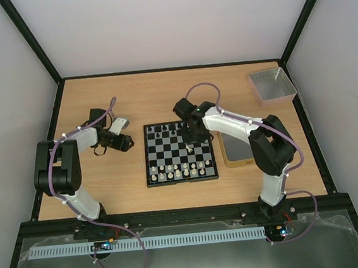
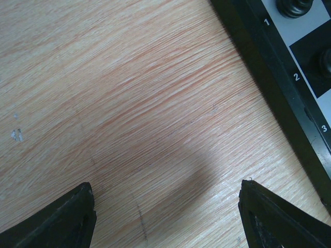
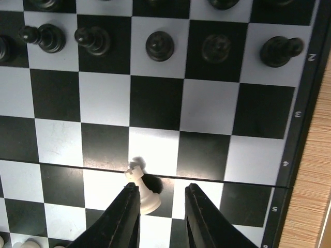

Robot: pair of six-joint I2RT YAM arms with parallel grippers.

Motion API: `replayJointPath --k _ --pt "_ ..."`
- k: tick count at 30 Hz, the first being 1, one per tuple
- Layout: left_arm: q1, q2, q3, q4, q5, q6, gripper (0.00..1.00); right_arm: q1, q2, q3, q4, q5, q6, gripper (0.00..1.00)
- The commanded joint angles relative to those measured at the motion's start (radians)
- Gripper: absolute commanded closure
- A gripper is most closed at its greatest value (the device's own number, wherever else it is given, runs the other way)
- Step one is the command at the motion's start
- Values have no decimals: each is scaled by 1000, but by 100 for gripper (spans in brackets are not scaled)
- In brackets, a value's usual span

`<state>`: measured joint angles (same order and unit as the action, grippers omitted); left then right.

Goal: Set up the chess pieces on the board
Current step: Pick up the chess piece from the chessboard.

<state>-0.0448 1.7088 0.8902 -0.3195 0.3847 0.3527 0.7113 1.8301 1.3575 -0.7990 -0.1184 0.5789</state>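
Observation:
The board (image 1: pixel 147 157) lies mid-table, with black chess pieces (image 1: pixel 165 131) along its far rows and white ones (image 1: pixel 181 170) along the near rows. My right gripper (image 1: pixel 191 147) hovers low over the board's right half. In its wrist view the jaws (image 3: pixel 162 186) stand slightly apart. A white rook (image 3: pixel 143 192) stands tilted against the left finger (image 3: pixel 126 212), with a gap to the other finger. Black pawns (image 3: pixel 158 45) line the row ahead. My left gripper (image 1: pixel 128 142) is open over bare wood (image 2: pixel 168 188), just left of the board's rim (image 2: pixel 269 67).
A grey tray (image 1: pixel 273 85) sits at the back right. A tan-rimmed tray (image 1: pixel 236 149) lies right beside the board's right edge, under my right arm. A small white object (image 1: pixel 121 124) rests by the left wrist.

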Motion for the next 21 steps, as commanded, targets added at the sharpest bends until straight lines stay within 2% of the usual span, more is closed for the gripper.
replayJointPath --k 1,21 --pt "6 61 -58 -115 -36 -8 24 22 37 28 -33 -4 -23 77" --pt "6 63 -59 -116 -32 -4 24 36 125 70 -25 -9 -39 77"
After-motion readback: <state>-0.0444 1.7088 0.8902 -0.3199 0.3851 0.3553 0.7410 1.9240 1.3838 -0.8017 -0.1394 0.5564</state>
